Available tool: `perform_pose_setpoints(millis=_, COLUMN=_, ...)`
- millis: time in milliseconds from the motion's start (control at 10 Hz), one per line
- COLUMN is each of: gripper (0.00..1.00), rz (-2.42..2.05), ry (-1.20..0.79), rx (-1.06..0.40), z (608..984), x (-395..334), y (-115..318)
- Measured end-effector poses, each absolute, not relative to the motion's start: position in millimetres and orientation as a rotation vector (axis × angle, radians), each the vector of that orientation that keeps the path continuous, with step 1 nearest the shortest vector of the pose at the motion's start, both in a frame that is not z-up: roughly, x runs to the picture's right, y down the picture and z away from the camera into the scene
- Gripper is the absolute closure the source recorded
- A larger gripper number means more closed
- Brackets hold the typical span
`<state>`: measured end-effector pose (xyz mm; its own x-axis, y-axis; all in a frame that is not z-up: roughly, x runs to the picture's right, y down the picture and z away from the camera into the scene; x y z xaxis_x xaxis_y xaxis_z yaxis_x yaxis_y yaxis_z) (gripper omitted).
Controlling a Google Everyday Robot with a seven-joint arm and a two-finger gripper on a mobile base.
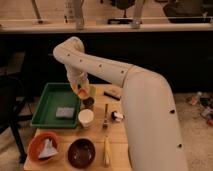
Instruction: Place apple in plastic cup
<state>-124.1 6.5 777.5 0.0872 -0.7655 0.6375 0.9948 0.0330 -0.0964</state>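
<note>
My gripper point(80, 90) hangs from the arm's wrist over the right edge of the green tray point(50, 102), at the back left of the table. It is shut too far to be holding an apple, with a small orange-yellow tip showing at the fingers. The plastic cup point(92, 91), yellow-green and slightly see-through, stands right beside the gripper on its right, partly hidden by it. The gripper's tip is well above the cup's rim and to its left, not inside it.
A small dark cup point(88, 103) and a white cup point(86, 118) stand in front of the plastic cup. The tray holds a grey sponge point(64, 112). An orange bowl point(44, 148), a dark bowl point(81, 152) and a long yellow object point(106, 118) lie near the front edge.
</note>
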Motion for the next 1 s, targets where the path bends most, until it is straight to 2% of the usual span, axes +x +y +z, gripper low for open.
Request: perform_pose_setpoints(millis=1000, gripper=1.00, rz=-1.418, ry=-0.524, rx=-0.562, z=804.0, x=-124.7, y=-25.3)
